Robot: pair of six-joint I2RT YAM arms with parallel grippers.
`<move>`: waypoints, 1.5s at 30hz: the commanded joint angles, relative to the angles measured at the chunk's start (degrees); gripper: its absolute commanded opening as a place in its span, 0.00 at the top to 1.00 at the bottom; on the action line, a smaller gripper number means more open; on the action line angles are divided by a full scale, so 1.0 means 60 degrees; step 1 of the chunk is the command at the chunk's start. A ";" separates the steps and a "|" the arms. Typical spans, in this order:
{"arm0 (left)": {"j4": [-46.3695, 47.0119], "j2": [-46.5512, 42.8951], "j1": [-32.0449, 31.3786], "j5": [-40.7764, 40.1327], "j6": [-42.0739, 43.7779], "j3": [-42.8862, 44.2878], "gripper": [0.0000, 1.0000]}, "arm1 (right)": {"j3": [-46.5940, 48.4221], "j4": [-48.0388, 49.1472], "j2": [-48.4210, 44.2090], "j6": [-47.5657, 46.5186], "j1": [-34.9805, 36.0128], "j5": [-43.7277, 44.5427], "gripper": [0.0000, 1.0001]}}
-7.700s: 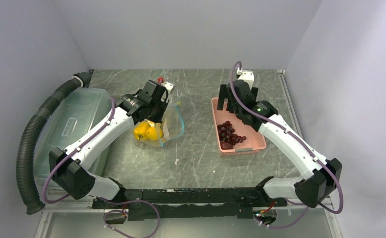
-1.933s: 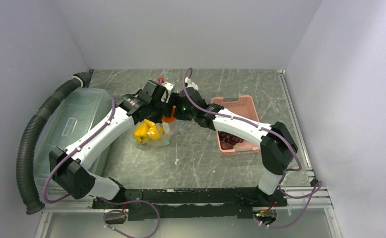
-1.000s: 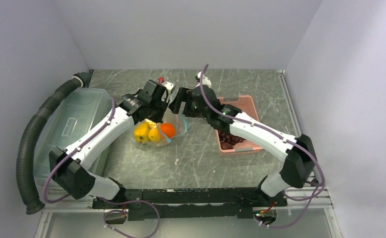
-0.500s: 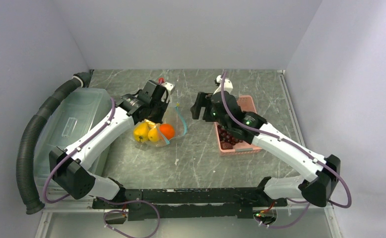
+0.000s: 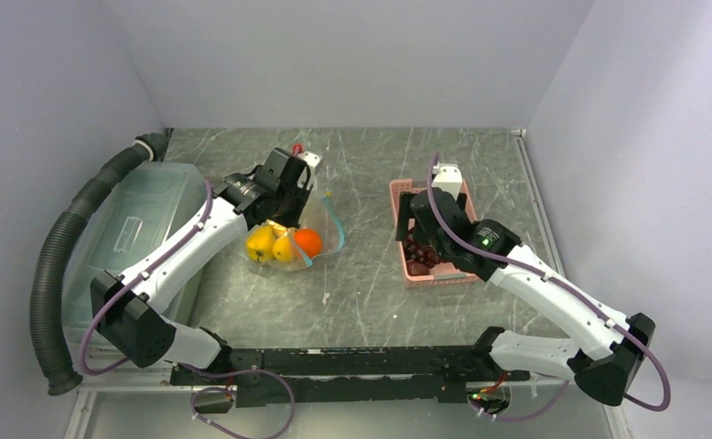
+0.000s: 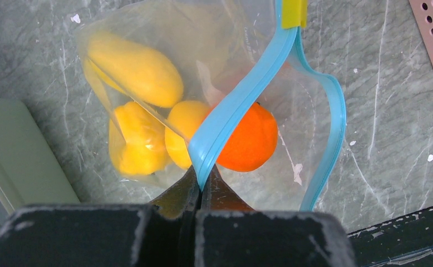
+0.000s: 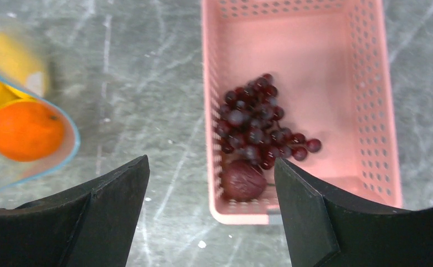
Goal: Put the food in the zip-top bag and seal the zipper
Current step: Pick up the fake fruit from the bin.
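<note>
Three yellow toy pieces, an oblong fruit (image 6: 136, 69), a bell pepper (image 6: 135, 142) and a lemon (image 6: 182, 125), lie with one orange ball (image 6: 251, 140) inside the clear crinkly zip-top bag (image 6: 214, 33) on the grey marbled desk (image 5: 361, 274), left of centre. The left gripper (image 6: 200, 186) is clamped on the bag's teal-blue zipper strip (image 6: 242, 94), and the bag's mouth gapes unsealed. To the right, the dark purple grape bunch (image 7: 256, 128) lies in the pink perforated basket (image 7: 373, 83), and the right gripper (image 7: 210, 164) hangs above it, jaws wide apart, holding nothing.

The tabletop (image 5: 371, 283) is grey-green marble with pale veins. The basket (image 7: 381, 83) is pink, dotted with holes; the grapes (image 7: 253, 128) are dark purple. The clear bag (image 6: 220, 33) has a teal-blue strip (image 6: 242, 94) and a yellow tab (image 6: 294, 12); its fruits (image 6: 136, 69) are yellow, its ball (image 6: 250, 139) orange.
</note>
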 commanded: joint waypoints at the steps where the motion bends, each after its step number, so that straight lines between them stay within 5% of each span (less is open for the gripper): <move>1: 0.0145 0.0056 -0.0026 -0.0005 0.0039 -0.0037 1.00 | -0.0241 -0.1144 -0.0258 0.0271 -0.0243 0.0749 0.13; 15: 0.0144 0.0073 -0.0040 -0.0042 0.0035 -0.0064 1.00 | -0.1388 -0.0780 0.0168 0.0031 -0.1874 -0.0692 0.12; 45: 0.0142 0.0203 -0.0084 -0.0071 0.0053 -0.0067 1.00 | -0.1254 0.1147 0.3769 -0.0898 -0.2462 -0.1275 0.10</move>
